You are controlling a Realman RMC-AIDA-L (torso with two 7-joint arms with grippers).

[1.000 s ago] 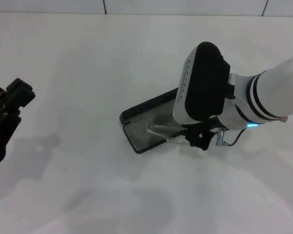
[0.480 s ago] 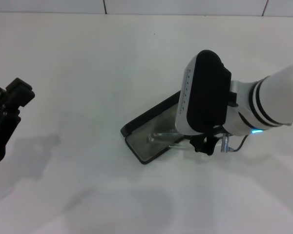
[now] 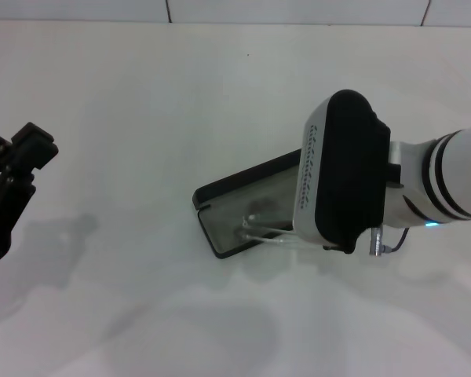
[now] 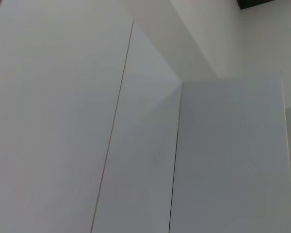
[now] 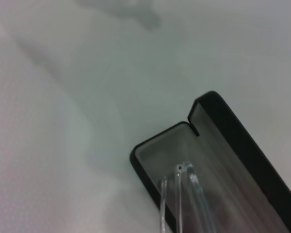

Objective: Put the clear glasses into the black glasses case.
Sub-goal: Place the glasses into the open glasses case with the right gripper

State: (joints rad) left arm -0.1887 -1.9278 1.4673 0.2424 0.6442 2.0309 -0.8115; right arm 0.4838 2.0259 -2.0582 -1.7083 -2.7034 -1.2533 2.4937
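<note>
The right gripper (image 3: 341,247), grip unclear, has moved right and lower, the glasses (image 3: 259,229) now lying along the case (image 3: 220,188), arm-tips leftward.

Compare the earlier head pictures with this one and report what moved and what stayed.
The right gripper has moved rightward and nearer the robot, carrying the transparent plastic glasses so their thin arms now reach into the open black hinged glasses case. The case has hardly moved. The left gripper stays parked at the left edge.
</note>
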